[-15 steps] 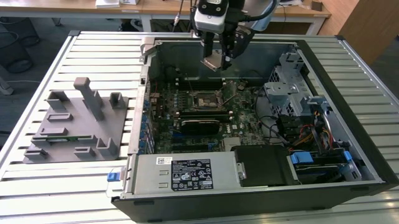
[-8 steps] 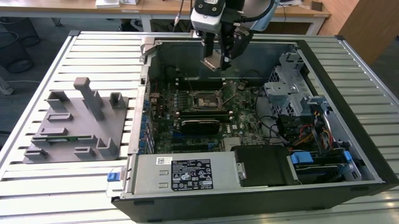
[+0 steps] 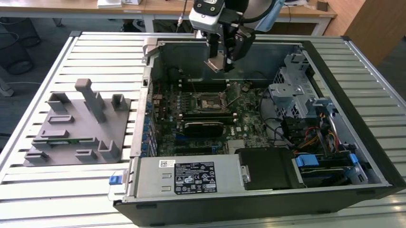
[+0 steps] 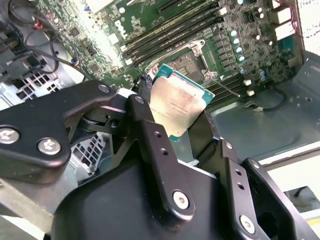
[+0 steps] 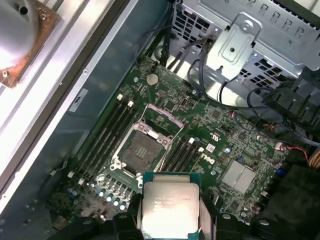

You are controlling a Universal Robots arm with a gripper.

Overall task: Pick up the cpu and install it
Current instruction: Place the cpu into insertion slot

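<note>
Two fingers of the gripper (image 3: 220, 62) clamp the cpu (image 4: 175, 105) by its edges, holding it in the air over the motherboard (image 5: 220, 145), near the bare socket (image 5: 141, 152).

A robotics lab in an office room: an opened desktop computer case (image 3: 254, 206) and a grey slotted parts holder (image 3: 63, 142) sit on a slatted metal worktop (image 3: 95, 52), with wooden desks (image 3: 161, 7) along the exterior view's top edge.
</note>
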